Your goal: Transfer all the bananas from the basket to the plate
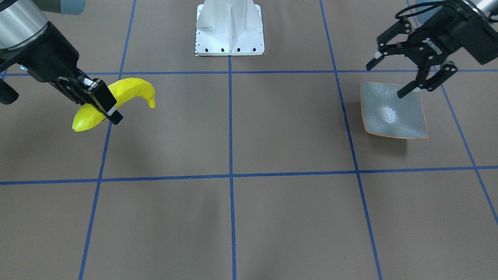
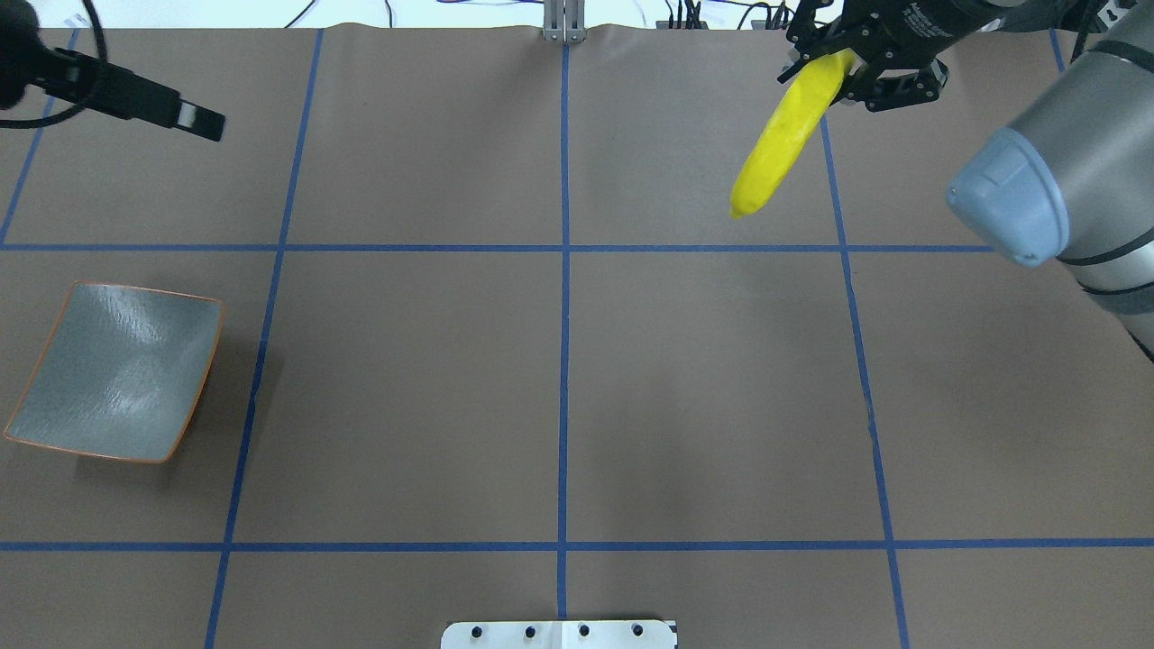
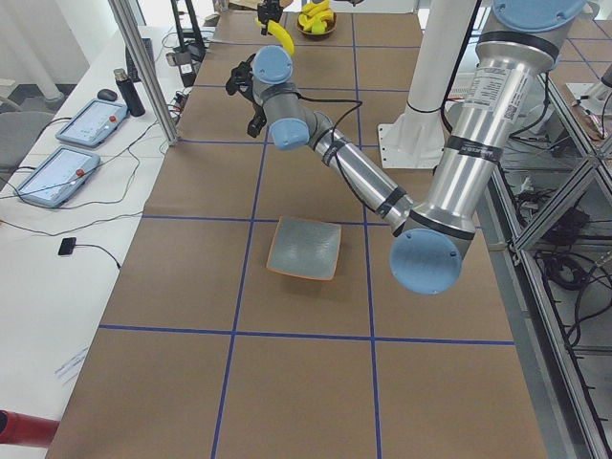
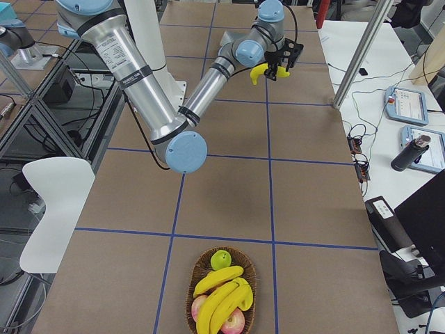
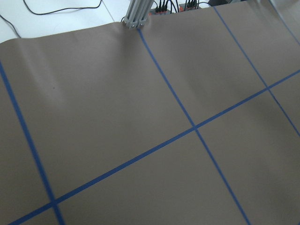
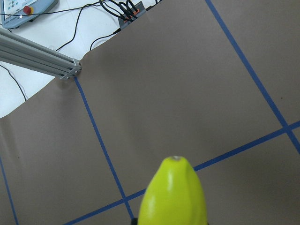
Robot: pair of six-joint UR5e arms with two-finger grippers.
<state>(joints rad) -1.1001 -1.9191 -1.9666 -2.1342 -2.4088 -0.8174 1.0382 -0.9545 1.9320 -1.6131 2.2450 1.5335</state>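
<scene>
Gripping a bright yellow curved banana (image 1: pixel 132 88) near its middle, the right gripper (image 1: pixel 102 102) sits at the upper left of the front-facing view. Its black fingers are closed across the fruit, and both ends of the banana project free above the table.

Left gripper (image 1: pixel 387 79): upper right of the same view, jaws spread wide, holding nothing, poised over the far edge of the plate.

Hazards, as judged:
- The pinch crosses a rounded, smooth-looking skin, so the banana may pivot or slide between the fingers on a fast swing.
- The square grey-blue plate with thin orange rim (image 1: pixel 393 116) lies well apart from the fruit, on the opposite side of the frame. A long carry or a hand-over seems needed, and a mistimed release would drop the banana onto the table.
- The plate is shallow and glossy. A curved fruit set down off-centre could rock, skid or roll over the rim, or nudge the plate.
- The round woven brown basket (image 4: pixel 193 278), at the bottom of the right-side view, holds more yellow bananas (image 4: pixel 219 299) piled among reddish apples (image 4: pixel 235 321) and a green fruit (image 4: pixel 221 260). Lifting one may drag its neighbours.

Materials and shapes:
- Banana: waxy sheen, crescent form, tapered ends.
- Plate: faintly rippled surface with a bright highlight, corners turned up.
- Matte brown table covering (image 1: pixel 288 128): flat, gridded with blue tape lines.
</scene>
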